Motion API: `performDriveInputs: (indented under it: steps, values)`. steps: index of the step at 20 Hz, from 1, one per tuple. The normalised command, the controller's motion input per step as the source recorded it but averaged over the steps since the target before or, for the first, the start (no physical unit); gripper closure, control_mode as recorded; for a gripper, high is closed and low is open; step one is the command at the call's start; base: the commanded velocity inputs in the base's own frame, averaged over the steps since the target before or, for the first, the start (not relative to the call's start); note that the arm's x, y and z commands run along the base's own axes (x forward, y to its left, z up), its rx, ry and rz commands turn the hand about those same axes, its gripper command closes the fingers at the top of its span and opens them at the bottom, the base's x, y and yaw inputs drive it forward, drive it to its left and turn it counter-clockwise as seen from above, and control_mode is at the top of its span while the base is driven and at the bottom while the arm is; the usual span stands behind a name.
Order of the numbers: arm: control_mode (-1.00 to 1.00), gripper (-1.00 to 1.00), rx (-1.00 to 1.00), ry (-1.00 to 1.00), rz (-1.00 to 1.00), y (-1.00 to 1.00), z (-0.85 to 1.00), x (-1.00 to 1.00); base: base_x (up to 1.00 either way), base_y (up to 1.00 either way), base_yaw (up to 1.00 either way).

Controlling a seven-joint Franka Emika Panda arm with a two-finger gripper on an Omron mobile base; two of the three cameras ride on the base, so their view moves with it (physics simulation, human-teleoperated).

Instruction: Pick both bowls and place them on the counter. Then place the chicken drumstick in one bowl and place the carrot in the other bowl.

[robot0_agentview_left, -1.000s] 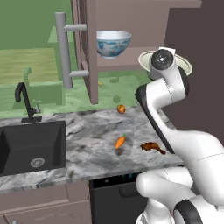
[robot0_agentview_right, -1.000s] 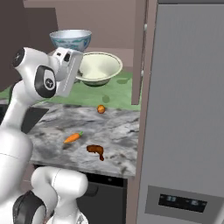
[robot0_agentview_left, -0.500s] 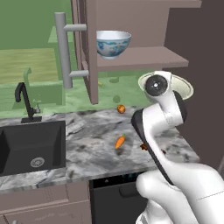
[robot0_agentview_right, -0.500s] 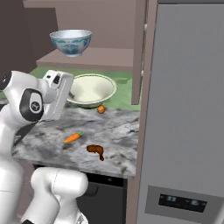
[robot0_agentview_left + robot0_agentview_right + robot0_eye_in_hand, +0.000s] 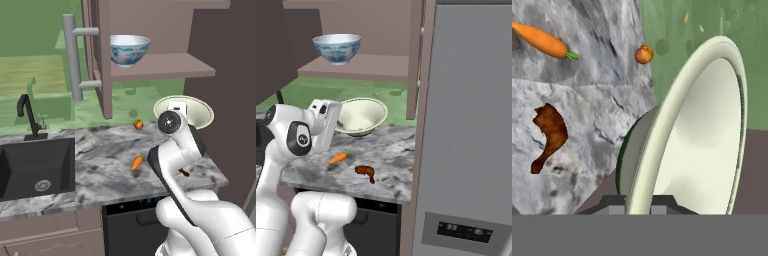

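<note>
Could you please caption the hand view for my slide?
Tool shut on cream bowl's rim above counter.

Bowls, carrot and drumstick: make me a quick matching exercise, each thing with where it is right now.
Things:
1. blue-patterned bowl
2. cream bowl
3. carrot
4. chicken drumstick

Places:
A. on the counter, nearest the front edge
B. on the cabinet shelf
C. rim pinched in the gripper
D. on the counter, between the drumstick and the sink

Pairs: 1-B, 2-C, 3-D, 4-A
</note>
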Motion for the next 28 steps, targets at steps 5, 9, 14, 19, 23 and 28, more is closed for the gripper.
performDriveInputs:
  steps: [5, 9, 14, 19, 23, 28]
  values:
    - [-1.00, 1.00, -0.01, 0.10, 0.00, 0.00, -0.29, 0.37, 0.00, 0.00, 0.00]
    - [-1.00, 1.00, 0.00, 0.17, 0.00, 0.00, -0.31, 0.48, 0.00, 0.00, 0.00]
    - [-1.00, 1.00, -0.01, 0.10, 0.01, -0.05, -0.46, 0.40, 0.00, 0.00, 0.00]
    - [-1.00, 1.00, -0.01, 0.04, 0.00, -0.13, -0.42, 0.40, 0.00, 0.00, 0.00]
    - [-1.00, 1.00, 0.00, 0.03, 0.00, -0.20, -0.35, 0.58, 0.00, 0.00, 0.00]
    - [-1.00, 1.00, 0.00, 0.01, 0.02, -0.19, -0.49, 0.63, 0.00, 0.00, 0.00]
